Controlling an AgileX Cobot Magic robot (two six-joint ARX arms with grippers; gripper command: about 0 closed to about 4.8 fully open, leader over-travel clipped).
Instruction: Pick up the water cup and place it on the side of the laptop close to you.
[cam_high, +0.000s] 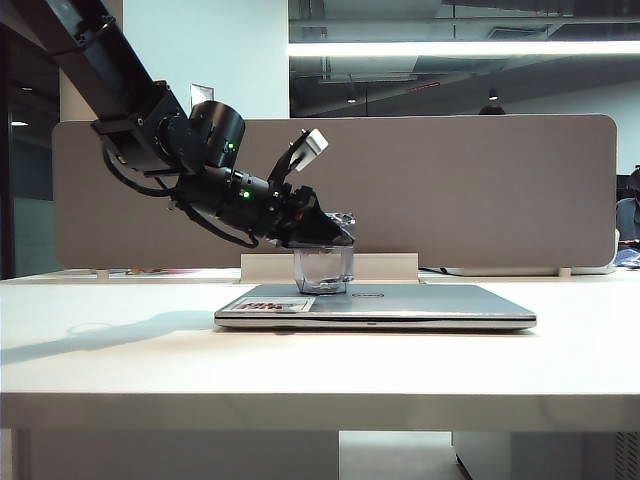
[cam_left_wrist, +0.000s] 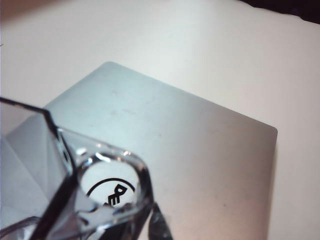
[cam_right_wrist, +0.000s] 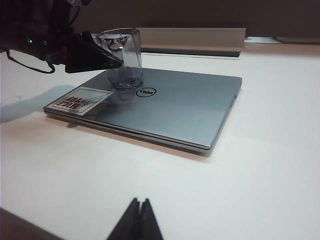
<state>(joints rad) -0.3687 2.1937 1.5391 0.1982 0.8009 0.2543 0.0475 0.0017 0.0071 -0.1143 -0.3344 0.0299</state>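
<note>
Here your left gripper (cam_right_wrist: 107, 59) clamps the water cup (cam_right_wrist: 123, 57) on the laptop (cam_right_wrist: 170, 107) beside its Dell logo (cam_right_wrist: 145, 92) and a red-lettered sticker (cam_right_wrist: 79, 99), while your right gripper (cam_right_wrist: 138, 220) sits pinched together.

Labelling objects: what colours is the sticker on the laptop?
White and red sticker; right wrist view shows it best.

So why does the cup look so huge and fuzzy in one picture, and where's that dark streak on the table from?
Left wrist view: the water cup sits right at the lens, blurred. Exterior view: the left arm's shadow falls on the table; the ceiling light glares.
</note>
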